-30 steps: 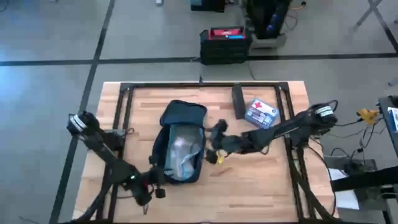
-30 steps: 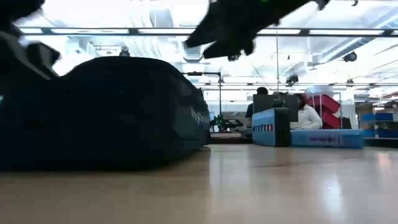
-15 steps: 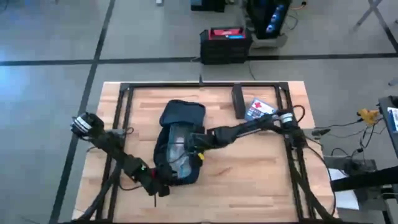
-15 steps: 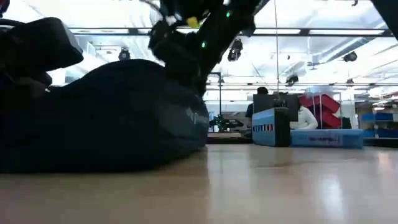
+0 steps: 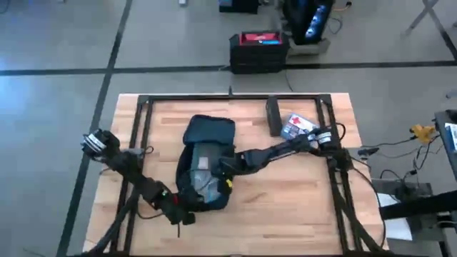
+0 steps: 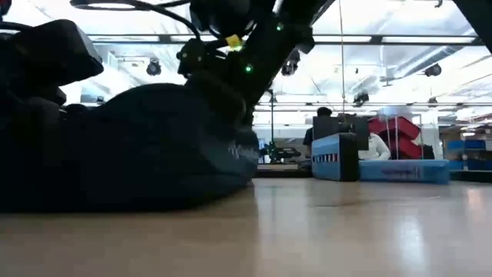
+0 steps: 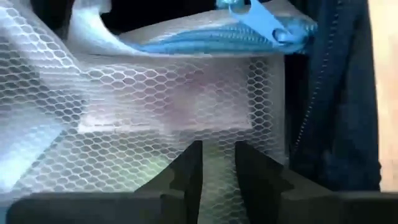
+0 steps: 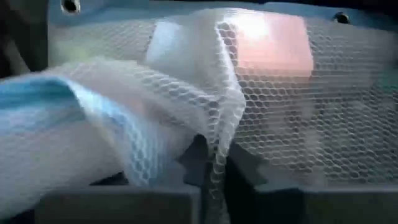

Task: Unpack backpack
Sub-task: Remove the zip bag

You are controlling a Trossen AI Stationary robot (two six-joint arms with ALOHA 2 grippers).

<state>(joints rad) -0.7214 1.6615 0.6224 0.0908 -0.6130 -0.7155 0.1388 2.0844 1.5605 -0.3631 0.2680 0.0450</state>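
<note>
Now pinching the mesh pouch inside the backpack at centre frame: right gripper, closed; left gripper, slightly parted on it.

The right arm extends far forward with the wrist pitched down. Its right pincer has its fingers closed together, pinching a fold of white mesh between them. The left arm is bent low. Its left pincer holds its fingers narrowly apart with mesh in the gap.
</note>
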